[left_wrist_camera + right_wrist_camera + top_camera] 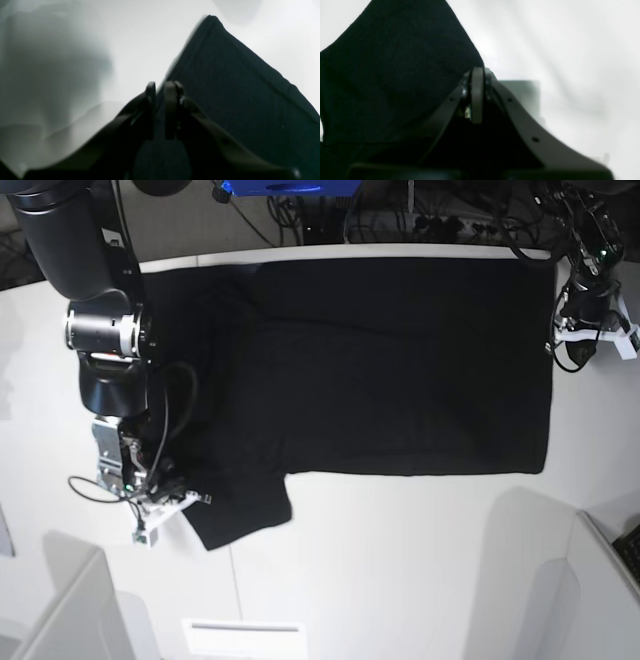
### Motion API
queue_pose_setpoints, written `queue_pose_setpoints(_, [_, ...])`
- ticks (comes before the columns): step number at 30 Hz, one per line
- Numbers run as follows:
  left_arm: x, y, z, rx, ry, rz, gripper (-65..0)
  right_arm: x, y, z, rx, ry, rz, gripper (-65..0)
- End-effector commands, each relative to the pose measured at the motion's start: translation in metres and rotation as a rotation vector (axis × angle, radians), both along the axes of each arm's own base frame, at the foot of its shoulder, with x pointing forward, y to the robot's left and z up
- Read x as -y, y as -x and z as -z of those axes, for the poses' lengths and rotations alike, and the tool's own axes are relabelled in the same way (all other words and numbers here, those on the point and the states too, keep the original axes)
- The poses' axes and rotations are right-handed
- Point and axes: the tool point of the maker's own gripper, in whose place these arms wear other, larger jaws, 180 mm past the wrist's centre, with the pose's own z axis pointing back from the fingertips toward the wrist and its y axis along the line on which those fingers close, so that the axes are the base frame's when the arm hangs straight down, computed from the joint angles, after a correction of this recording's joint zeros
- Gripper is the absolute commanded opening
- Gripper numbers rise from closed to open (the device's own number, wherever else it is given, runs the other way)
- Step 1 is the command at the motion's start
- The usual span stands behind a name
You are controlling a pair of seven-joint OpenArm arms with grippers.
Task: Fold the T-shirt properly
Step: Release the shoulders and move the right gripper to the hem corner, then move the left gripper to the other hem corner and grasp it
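Observation:
The black T-shirt (380, 370) lies spread flat on the white table (400, 560), plain side up, with one sleeve (240, 515) sticking out toward the front left. My right gripper (190, 502) is at that sleeve's outer edge. In the right wrist view its fingers (477, 72) are pressed together right where the cloth (395, 75) ends. My left gripper (556, 345) is well above the shirt's far right edge. Its fingers (161, 86) are nearly together with nothing in between them.
Cables and a power strip (440, 220) run along the table's back edge. A white slotted box (245, 635) sits at the front, and a partition (600, 580) stands at the front right. The right arm's thick body (105, 330) hangs over the table's left side.

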Motion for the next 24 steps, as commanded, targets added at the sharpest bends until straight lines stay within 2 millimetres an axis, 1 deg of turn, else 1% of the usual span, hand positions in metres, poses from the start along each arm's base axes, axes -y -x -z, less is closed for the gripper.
queue_pose_setpoints(1, [-0.012,-0.011,-0.017,0.042,-0.055,0.008,-51.5,-0.001,-0.003,-0.005,-0.015,-0.004,-0.008,-65.0])
queue_pose_setpoints(2, [-0.016,-0.015,-0.017,0.045,-0.055,0.006,-44.9,-0.001,-0.003,-0.005,-0.015,-0.004,-0.008,-65.0])
queue_pose_setpoints(6, [-0.032,-0.031,-0.018,0.061,-0.05,-0.01,-11.8,-0.001,-0.003,-0.005,-0.015,-0.004,-0.008,-65.0])
queue_pose_setpoints(7, [-0.036,-0.037,-0.018,0.066,-0.048,-0.014,-4.6,-0.001,-0.003,-0.005,-0.015,-0.005,-0.009,-65.0])
queue_pose_setpoints(8, [-0.039,-0.042,-0.018,0.073,-0.043,-0.021,0.0,-0.001,-0.003,-0.005,-0.015,-0.005,-0.009,-65.0])
queue_pose_setpoints(12, [-0.058,-0.066,-0.017,0.095,-0.018,-0.058,0.0,-0.002,-0.003,-0.005,-0.015,-0.006,-0.01,-65.0])
queue_pose_setpoints(13, [-0.064,-0.071,-0.014,0.094,-0.003,-0.071,0.0,-0.002,-0.003,-0.005,-0.015,-0.006,-0.01,-65.0])
queue_pose_setpoints(14, [-0.065,-0.078,-0.01,0.091,0.014,-0.076,0.0,-0.002,-0.003,-0.005,-0.015,-0.006,-0.01,-65.0])
queue_pose_setpoints(16, [-0.066,-0.098,-0.003,0.066,0.024,-0.045,0.0,-0.002,-0.004,-0.006,-0.012,-0.006,-0.01,-65.0])
queue_pose_setpoints(18, [-0.056,-0.12,0.008,0.019,0.031,0.017,0.0,-0.002,-0.004,-0.006,-0.011,-0.006,-0.01,-65.0])
queue_pose_setpoints(20, [-0.048,-0.141,0.013,-0.004,0.043,0.054,0.0,-0.002,-0.004,-0.006,-0.011,-0.006,-0.01,-65.0])
queue_pose_setpoints(24, [-0.044,-0.163,0.021,-0.017,0.089,0.052,0.0,-0.002,-0.004,-0.006,-0.012,-0.006,-0.01,-65.0])
